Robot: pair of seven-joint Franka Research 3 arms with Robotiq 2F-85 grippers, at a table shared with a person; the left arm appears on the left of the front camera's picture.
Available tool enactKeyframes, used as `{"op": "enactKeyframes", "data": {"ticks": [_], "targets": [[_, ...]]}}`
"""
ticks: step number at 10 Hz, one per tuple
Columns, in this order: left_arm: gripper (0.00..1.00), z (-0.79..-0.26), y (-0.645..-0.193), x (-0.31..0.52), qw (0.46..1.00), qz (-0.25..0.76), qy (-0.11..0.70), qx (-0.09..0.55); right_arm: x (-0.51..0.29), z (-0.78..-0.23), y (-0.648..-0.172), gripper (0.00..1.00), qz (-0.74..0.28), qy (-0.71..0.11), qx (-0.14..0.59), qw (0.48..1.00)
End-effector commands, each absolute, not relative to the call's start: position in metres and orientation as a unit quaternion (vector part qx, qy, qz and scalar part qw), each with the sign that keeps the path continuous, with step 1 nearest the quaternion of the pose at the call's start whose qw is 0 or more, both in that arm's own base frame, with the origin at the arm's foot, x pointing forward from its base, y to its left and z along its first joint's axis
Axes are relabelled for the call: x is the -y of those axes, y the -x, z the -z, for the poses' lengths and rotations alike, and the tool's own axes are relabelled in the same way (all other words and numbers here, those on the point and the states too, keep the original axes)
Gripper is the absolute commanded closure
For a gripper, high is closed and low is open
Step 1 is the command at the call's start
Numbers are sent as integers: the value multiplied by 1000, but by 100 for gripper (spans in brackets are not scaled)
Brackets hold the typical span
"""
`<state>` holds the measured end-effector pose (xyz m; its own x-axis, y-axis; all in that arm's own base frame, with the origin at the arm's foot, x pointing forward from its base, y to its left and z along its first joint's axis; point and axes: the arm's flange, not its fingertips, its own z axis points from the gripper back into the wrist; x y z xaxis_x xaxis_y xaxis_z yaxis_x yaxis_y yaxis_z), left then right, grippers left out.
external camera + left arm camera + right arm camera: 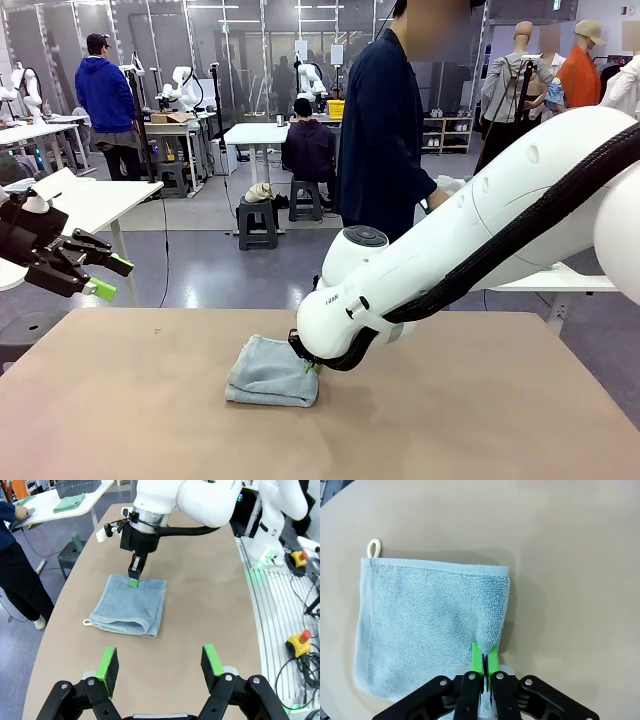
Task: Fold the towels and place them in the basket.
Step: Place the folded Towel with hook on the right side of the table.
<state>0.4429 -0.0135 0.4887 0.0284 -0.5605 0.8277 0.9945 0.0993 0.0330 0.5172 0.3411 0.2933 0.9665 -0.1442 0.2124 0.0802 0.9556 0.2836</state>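
A pale blue-grey towel [270, 372] [129, 607] [425, 620] lies folded into a square on the tan table, its small loop [373, 547] sticking out at one corner. My right gripper [312, 366] [134, 582] [484, 660] points down at the towel's edge, shut, with a pinch of terry cloth between its green pads. My left gripper [105, 278] [160, 664] hangs open above the table's left side, away from the towel, holding nothing. A dark grey mesh basket [77, 486] stands on a white side table beyond the far end.
A person in dark clothes [385, 130] stands at the far side of the table, one hand [21, 512] on the white side table [47, 514]. A folded green cloth [70, 502] lies there beside the basket. Bare tan tabletop [200, 605] surrounds the towel.
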Motion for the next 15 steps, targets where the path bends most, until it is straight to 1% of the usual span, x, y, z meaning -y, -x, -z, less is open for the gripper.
{"op": "enactKeyframes", "data": {"ticks": [1,7,8,9,10,12,13,14,15], "targets": [[16,-491,-441,13,642,601,309,362,-342,-293,-522,100,50,-141,105,983],[16,-491,-441,13,642,601,309,362,-341,-294,-518,100,56,-137,116,982],[16,-491,-441,13,642,601,309,362,-341,-295,-519,95,56,-136,114,983],[16,-491,-441,13,642,601,309,362,-328,-298,-521,96,61,-95,121,986],[16,-491,-441,13,642,601,309,362,-302,-312,-522,96,37,-85,158,983],[16,-491,-441,13,642,601,309,362,-250,-333,-531,96,-12,-99,164,981],[16,-491,-441,13,642,601,309,362,-219,-341,-539,96,-21,-89,172,981],[16,-491,-441,13,642,601,309,362,-183,-349,-547,96,-10,-78,173,982],[16,-491,-441,13,642,601,309,362,-150,-352,-553,96,-11,-69,166,984]]}}
